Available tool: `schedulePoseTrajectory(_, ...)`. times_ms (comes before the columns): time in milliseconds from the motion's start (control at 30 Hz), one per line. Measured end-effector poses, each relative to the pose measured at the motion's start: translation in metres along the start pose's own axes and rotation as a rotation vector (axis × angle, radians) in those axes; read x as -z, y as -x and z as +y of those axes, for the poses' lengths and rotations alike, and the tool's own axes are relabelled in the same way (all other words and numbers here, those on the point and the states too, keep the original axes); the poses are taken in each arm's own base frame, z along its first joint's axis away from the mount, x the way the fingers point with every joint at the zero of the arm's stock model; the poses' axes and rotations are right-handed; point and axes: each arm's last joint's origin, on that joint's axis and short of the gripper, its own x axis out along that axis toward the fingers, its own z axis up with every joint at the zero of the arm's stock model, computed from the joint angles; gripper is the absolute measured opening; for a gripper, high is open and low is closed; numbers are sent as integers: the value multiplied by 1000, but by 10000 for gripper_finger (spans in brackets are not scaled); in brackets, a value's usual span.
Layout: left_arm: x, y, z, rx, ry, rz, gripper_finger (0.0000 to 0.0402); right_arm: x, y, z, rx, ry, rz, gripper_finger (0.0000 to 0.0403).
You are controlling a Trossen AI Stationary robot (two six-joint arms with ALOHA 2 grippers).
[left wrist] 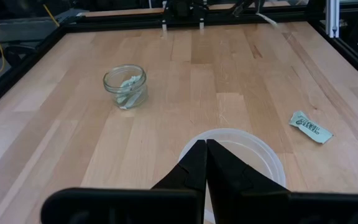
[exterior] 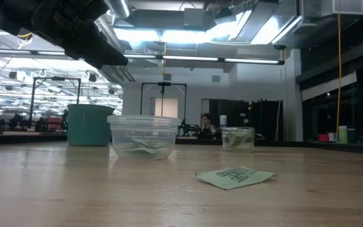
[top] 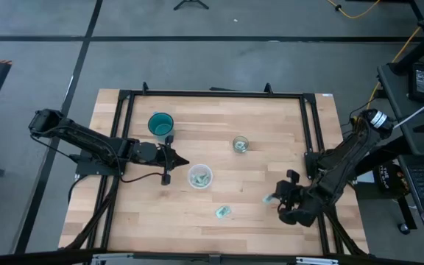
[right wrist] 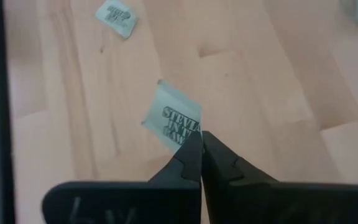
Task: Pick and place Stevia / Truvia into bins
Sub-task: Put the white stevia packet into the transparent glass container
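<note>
Your right gripper (right wrist: 201, 138) has its dark fingers pinched together on the edge of a pale green paper Stevia packet (right wrist: 174, 122), at the lower right of the high view.

Your left gripper (left wrist: 205, 149), fingers closed and empty, hangs by the wide translucent whitish cup (top: 200, 177), whose near rim it hides. A second green packet (top: 223, 212) lies at lower centre; the small clear glass jar (top: 241, 144) and teal plastic cup (top: 160, 124) stand above.
</note>
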Motion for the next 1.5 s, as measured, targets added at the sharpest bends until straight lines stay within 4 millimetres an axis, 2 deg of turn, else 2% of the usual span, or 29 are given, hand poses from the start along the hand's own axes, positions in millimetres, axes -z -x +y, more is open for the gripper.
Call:
schedulePoseTrajectory(567, 0, 0, 2, -58, -47, -3, 4, -46, -25, -26, 55, 7, -31, 0)
schedulePoseTrajectory(867, 0, 0, 5, -161, -70, -5, 4, -79, -42, -55, 71, 69, -41, 0)
schedulePoseTrajectory(1167, 0, 0, 5, -167, -110, -2, 4, -109, -53, -91, 157, 116, -108, 0)
schedulePoseTrajectory(1500, 0, 0, 5, -168, -134, 0, 4, -125, -62, -129, 263, 62, -108, 0)
